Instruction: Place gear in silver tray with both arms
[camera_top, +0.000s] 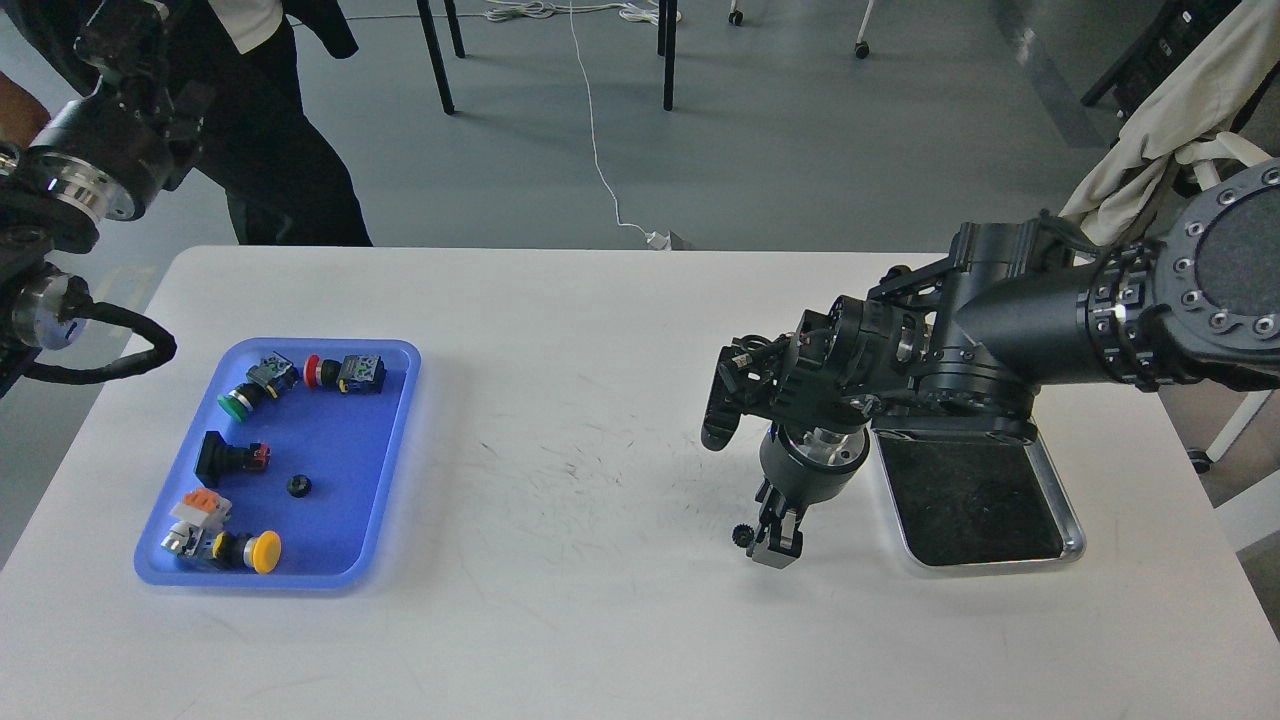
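A small black gear (741, 535) sticks out at the left side of my right gripper (776, 540). The gripper points down over the white table, and its fingers look closed on the gear. The silver tray (1070, 500) lies just right of it, with a dark bottom and nothing in it; my right arm hides its far edge. My left arm (75, 180) is raised at the upper left, off the table. Its gripper (160, 90) is dark against a person's dark clothes. A second small black gear (297, 486) lies in the blue tray (330, 575).
The blue tray at the left also holds several push buttons and switch parts, among them a yellow one (262, 551) and a green one (233, 403). A person (280, 120) stands behind the table's far left corner. Chair legs and cables are on the floor beyond.
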